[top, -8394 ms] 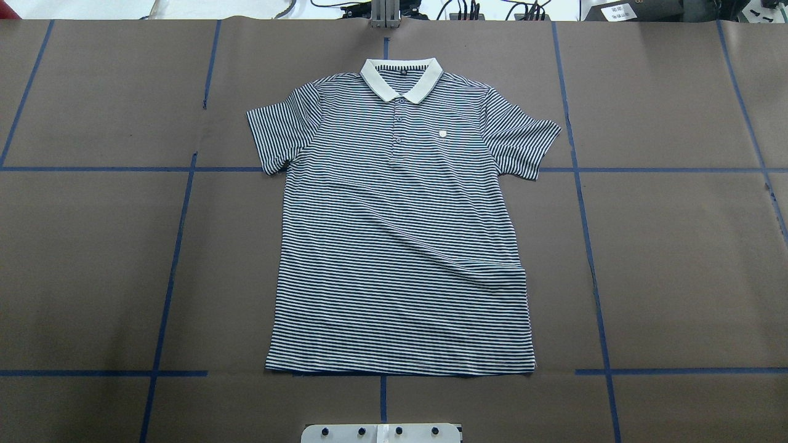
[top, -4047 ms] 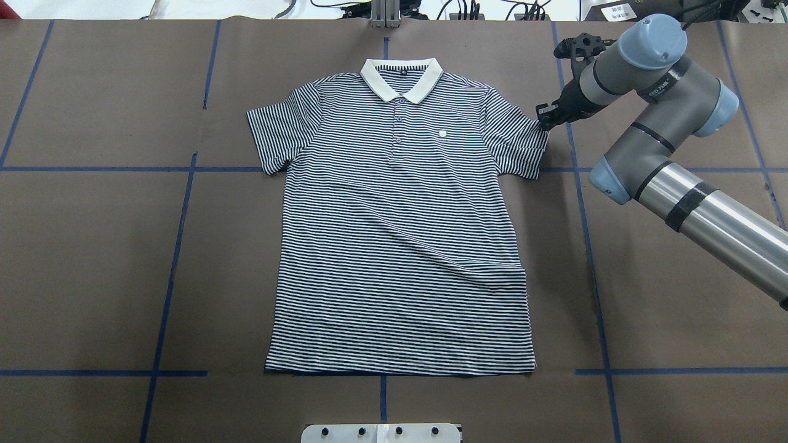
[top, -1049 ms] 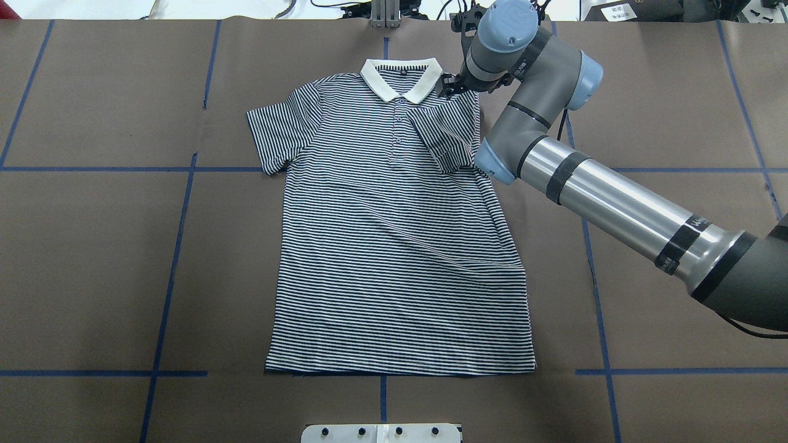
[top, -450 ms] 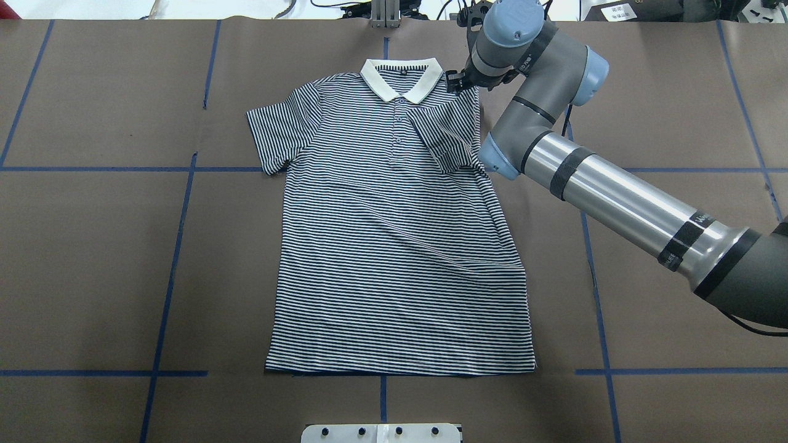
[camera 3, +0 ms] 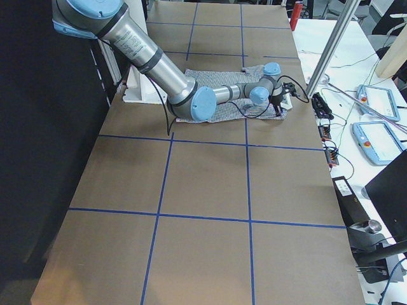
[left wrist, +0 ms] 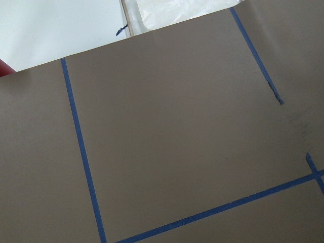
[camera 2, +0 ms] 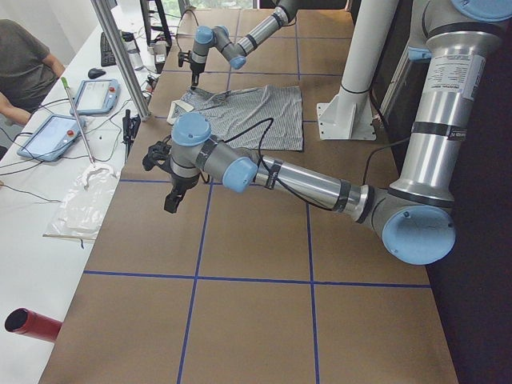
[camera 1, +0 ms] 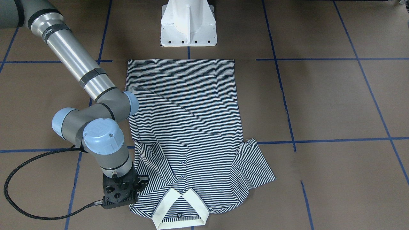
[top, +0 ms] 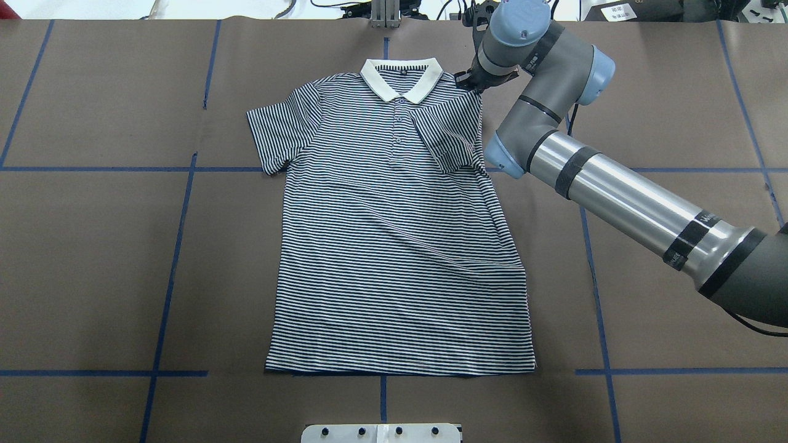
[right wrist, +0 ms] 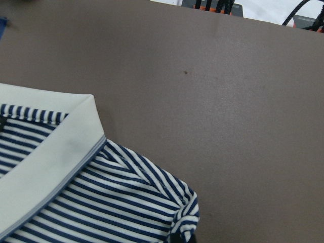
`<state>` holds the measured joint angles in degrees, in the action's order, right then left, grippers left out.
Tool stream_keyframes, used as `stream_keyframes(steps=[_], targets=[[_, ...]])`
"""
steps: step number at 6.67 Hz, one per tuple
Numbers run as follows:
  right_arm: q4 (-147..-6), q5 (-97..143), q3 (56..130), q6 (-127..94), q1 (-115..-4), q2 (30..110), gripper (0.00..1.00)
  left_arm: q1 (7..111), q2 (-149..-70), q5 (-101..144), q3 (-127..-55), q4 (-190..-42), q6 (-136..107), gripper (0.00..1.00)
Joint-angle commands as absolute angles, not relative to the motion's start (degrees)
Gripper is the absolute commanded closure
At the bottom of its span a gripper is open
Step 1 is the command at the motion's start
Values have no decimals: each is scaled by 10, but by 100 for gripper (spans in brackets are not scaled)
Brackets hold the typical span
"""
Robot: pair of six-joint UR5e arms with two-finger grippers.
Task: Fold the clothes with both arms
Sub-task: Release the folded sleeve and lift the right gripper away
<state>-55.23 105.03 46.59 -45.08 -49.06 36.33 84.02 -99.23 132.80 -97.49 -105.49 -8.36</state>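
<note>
The table (top: 92,246) was covered in brown paper, marked into large squares by blue tape lines (top: 178,215). A striped polo shirt (top: 394,258) lay flat on it, front up, its cream collar (top: 401,80) just beside the right hand (top: 466,83). The near sleeve (top: 452,138) lay turned in over the chest, close below that hand. The far sleeve (top: 280,132) spread out well apart from it. A white base (camera 1: 188,24) stood beyond the hem. Beneath the left hand (camera 2: 172,200) lay bare taped paper.

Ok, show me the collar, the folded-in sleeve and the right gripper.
collar (top: 377,83), overhead view, on one cream flap.
folded-in sleeve (top: 452,138), overhead view, middle of the striped flap lying on the chest.
right gripper (top: 466,84), overhead view, its black fingers' end, near the collar.
</note>
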Motion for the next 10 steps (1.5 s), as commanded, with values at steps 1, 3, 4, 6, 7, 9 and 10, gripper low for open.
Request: stream_keyframes(steps=[1,3,4,6,7,9,10], targets=[[-551,1050,467,-405,-505,381,100,840,-996,1328,-976,-1053,-84,0],[-549,1046,469,-405,-502,381,12,840,-999,1328,-976,-1049,-85,0],[-548,1037,474,-408,-501,380,0,840,-1000,1328,-976,-1056,-110,0],[-566,1103,509,-411,-521,381,0,784,-1023,1322,-980,-1054,-209,0],[-681,1176,594,-410,-543,406,0,753,-1046,1315,-981,-1055,-287,0],[-950,1186,784,-374,-555,452,0,627,-1106,1198,-979,-1054,-489,0],[-983,1186,858,-315,-566,508,0,567,-1134,1142,-970,-1054,-586,0]])
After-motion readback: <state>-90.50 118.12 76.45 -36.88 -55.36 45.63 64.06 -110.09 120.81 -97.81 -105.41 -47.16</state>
